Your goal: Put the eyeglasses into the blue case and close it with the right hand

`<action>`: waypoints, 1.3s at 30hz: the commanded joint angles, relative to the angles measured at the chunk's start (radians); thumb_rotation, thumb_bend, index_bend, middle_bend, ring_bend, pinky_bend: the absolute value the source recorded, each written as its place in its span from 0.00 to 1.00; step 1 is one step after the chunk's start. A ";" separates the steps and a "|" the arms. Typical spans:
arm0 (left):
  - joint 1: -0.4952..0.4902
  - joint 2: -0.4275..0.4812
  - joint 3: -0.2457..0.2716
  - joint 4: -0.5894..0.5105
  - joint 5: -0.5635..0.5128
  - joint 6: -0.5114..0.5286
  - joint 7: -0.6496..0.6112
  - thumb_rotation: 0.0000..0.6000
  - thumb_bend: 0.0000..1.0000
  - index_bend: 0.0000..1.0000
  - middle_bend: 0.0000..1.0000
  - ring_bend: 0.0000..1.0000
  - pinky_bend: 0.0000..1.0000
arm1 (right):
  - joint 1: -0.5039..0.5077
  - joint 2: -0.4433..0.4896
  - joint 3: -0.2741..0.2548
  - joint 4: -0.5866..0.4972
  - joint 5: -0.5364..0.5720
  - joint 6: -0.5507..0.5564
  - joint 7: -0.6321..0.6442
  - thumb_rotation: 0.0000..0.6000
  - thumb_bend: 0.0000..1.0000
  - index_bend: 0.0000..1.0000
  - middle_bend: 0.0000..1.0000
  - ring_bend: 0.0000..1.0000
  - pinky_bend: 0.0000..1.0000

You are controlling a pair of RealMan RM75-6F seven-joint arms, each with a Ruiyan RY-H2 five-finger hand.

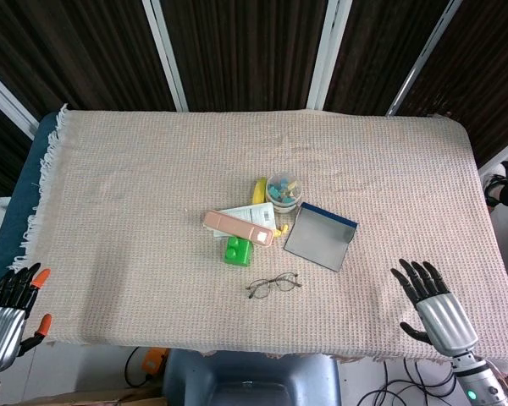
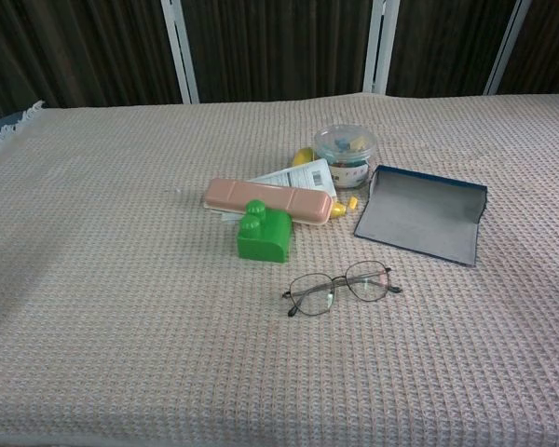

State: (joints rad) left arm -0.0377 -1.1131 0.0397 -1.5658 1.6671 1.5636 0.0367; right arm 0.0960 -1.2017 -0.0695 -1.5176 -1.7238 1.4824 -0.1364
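Eyeglasses lie alone on the cloth, near the open blue case.

Your right hand hovers spread and empty at the table's near edge, well apart from both. Left hand is cut off at the frame's corner; its fingers look apart, holding nothing. Neither hand shows in chest view.
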 commanded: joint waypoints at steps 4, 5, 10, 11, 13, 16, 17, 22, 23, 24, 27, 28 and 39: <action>-0.012 0.000 -0.004 -0.002 -0.014 -0.024 -0.001 1.00 0.41 0.00 0.00 0.00 0.01 | 0.001 -0.002 0.008 0.004 0.013 -0.006 -0.006 1.00 0.27 0.16 0.04 0.00 0.00; -0.013 0.001 -0.005 -0.003 -0.015 -0.025 -0.001 1.00 0.41 0.00 0.00 0.00 0.01 | 0.002 -0.004 0.008 0.003 0.015 -0.010 -0.007 1.00 0.27 0.16 0.04 0.00 0.00; -0.011 0.007 -0.006 -0.006 -0.017 -0.017 -0.013 1.00 0.41 0.00 0.00 0.00 0.01 | 0.035 -0.040 0.023 0.017 0.023 -0.060 -0.023 1.00 0.27 0.18 0.04 0.00 0.00; -0.011 0.008 -0.006 -0.006 -0.018 -0.018 -0.016 1.00 0.41 0.00 0.00 0.00 0.01 | 0.052 -0.051 0.032 0.019 0.028 -0.083 -0.022 1.00 0.27 0.18 0.04 0.00 0.00; -0.014 0.009 -0.007 -0.004 -0.022 -0.023 -0.020 1.00 0.41 0.00 0.00 0.00 0.01 | 0.098 -0.080 0.059 0.022 0.041 -0.139 -0.028 1.00 0.27 0.21 0.04 0.00 0.00; -0.019 0.009 -0.007 -0.002 -0.024 -0.034 -0.020 1.00 0.41 0.00 0.00 0.00 0.01 | 0.181 -0.135 0.102 0.022 0.081 -0.251 -0.013 1.00 0.27 0.25 0.04 0.00 0.02; -0.021 0.009 -0.007 -0.002 -0.023 -0.035 -0.021 1.00 0.41 0.00 0.00 0.00 0.01 | 0.206 -0.152 0.111 0.018 0.095 -0.289 -0.002 1.00 0.27 0.26 0.04 0.00 0.02; -0.020 0.012 -0.011 -0.002 -0.028 -0.029 -0.028 1.00 0.41 0.00 0.00 0.00 0.01 | 0.329 -0.254 0.153 0.035 0.128 -0.439 -0.037 1.00 0.28 0.37 0.04 0.00 0.03; -0.018 0.013 -0.012 -0.002 -0.030 -0.026 -0.030 1.00 0.41 0.00 0.00 0.00 0.01 | 0.344 -0.270 0.158 0.038 0.136 -0.457 -0.046 1.00 0.28 0.37 0.04 0.00 0.03; -0.016 0.014 -0.014 -0.001 -0.034 -0.023 -0.032 1.00 0.41 0.00 0.00 0.00 0.01 | 0.365 -0.295 0.164 0.042 0.145 -0.482 -0.068 1.00 0.28 0.39 0.04 0.00 0.03; -0.013 0.017 -0.016 -0.001 -0.040 -0.016 -0.042 1.00 0.41 0.00 0.00 0.00 0.01 | 0.401 -0.353 0.180 0.063 0.164 -0.509 -0.137 1.00 0.28 0.43 0.04 0.00 0.03; -0.011 0.019 -0.016 0.000 -0.038 -0.011 -0.047 1.00 0.41 0.00 0.00 0.00 0.01 | 0.413 -0.379 0.188 0.072 0.176 -0.516 -0.162 1.00 0.28 0.44 0.04 0.00 0.03; 0.008 0.034 -0.022 0.020 -0.047 0.026 -0.113 1.00 0.41 0.00 0.00 0.00 0.01 | 0.495 -0.530 0.230 0.150 0.278 -0.550 -0.325 1.00 0.46 0.59 0.05 0.00 0.03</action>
State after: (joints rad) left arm -0.0317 -1.0802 0.0179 -1.5469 1.6202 1.5881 -0.0743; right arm 0.5802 -1.7194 0.1538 -1.3785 -1.4568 0.9348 -0.4487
